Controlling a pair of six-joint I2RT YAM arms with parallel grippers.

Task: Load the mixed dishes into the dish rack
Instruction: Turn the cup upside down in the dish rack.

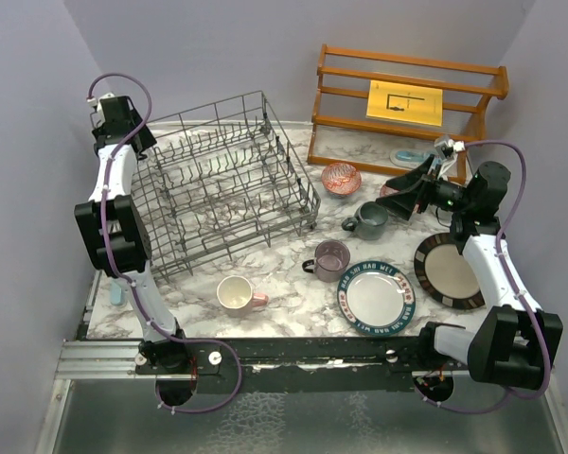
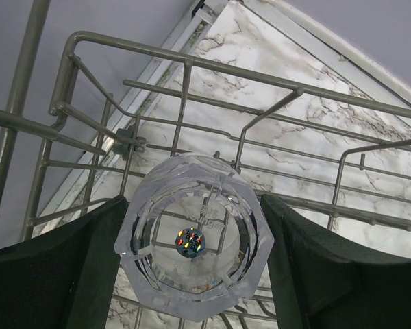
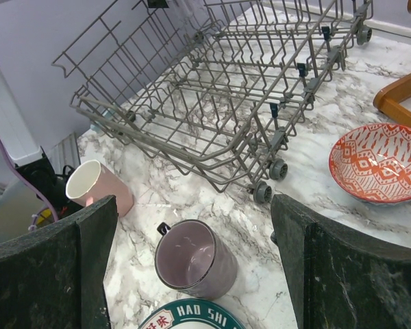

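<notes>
My left gripper [image 1: 121,130] hangs over the far left corner of the grey wire dish rack [image 1: 227,180]. It is shut on a clear glass [image 2: 192,243], seen base-on with the rack wires [image 2: 192,65] beneath it. My right gripper [image 1: 402,196] is open and empty above the table beside the grey mug [image 1: 369,219]. In the right wrist view its jaws [image 3: 192,219] stand wide over the mauve mug [image 3: 195,259], with the pink mug [image 3: 96,185] upright to the left. The lettered plate [image 1: 376,297], the beige plate [image 1: 450,271] and a red-patterned bowl [image 1: 341,177] lie on the table.
A wooden slatted shelf [image 1: 407,95] with a yellow card stands at the back right, with a light-blue item [image 1: 407,156] at its foot. The rack's small wheels [image 3: 279,168] rest on the marble near the bowl [image 3: 380,161]. Grey walls close in on both sides.
</notes>
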